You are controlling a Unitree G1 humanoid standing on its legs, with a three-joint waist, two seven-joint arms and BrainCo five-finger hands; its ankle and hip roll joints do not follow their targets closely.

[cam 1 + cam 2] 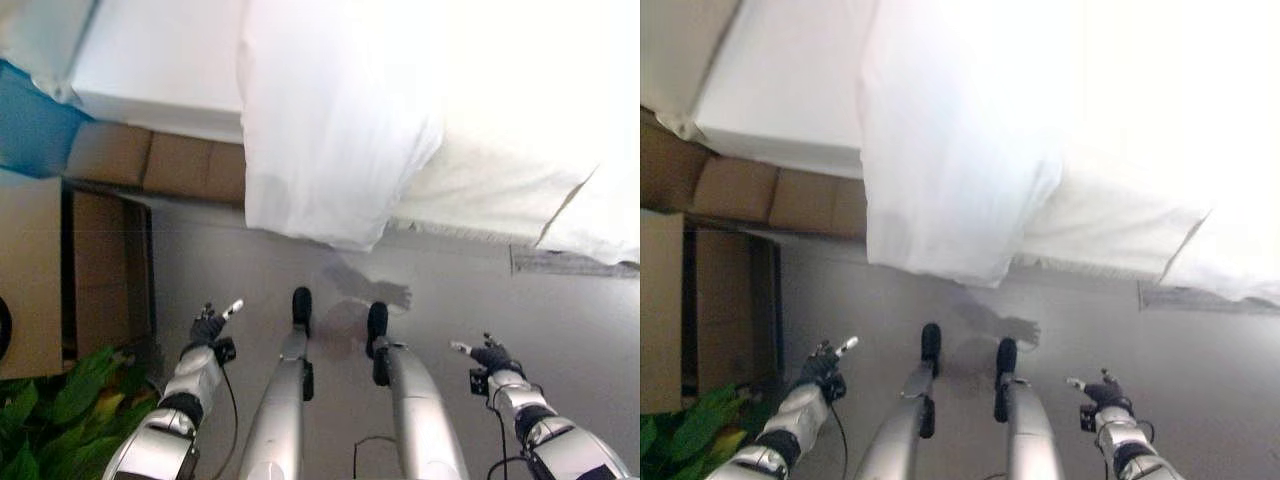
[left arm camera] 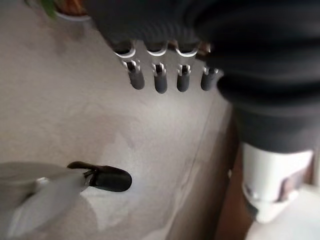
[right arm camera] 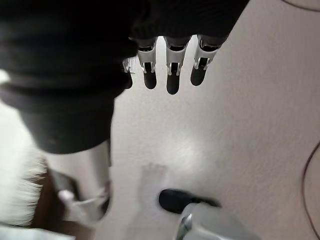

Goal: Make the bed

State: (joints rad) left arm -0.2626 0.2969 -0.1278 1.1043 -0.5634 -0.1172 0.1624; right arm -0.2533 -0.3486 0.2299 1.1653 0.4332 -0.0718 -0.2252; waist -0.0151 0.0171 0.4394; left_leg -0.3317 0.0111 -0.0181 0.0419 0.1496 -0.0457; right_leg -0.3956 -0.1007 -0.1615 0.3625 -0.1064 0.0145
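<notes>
The bed spans the far side of both eye views. A white duvet [image 1: 340, 120] lies across it, and one corner hangs down over the near edge almost to the floor. To its left the bare white mattress [image 1: 150, 60] rests on a brown bed base [image 1: 150, 160]. Right of the hanging corner, a white textured cover [image 1: 480, 190] drapes the bed's side. My left hand [image 1: 207, 327] hangs low at the lower left, open and holding nothing, its fingers [image 2: 160, 80] over grey floor. My right hand [image 1: 490, 355] is low at the lower right, also open and empty, well short of the bed.
A brown wooden bedside cabinet [image 1: 40, 270] stands at the left, with a green leafy plant [image 1: 60, 410] in front of it. The brown padded bed frame shows at the far left by the mattress. Grey floor [image 1: 460, 290] runs between me and the bed.
</notes>
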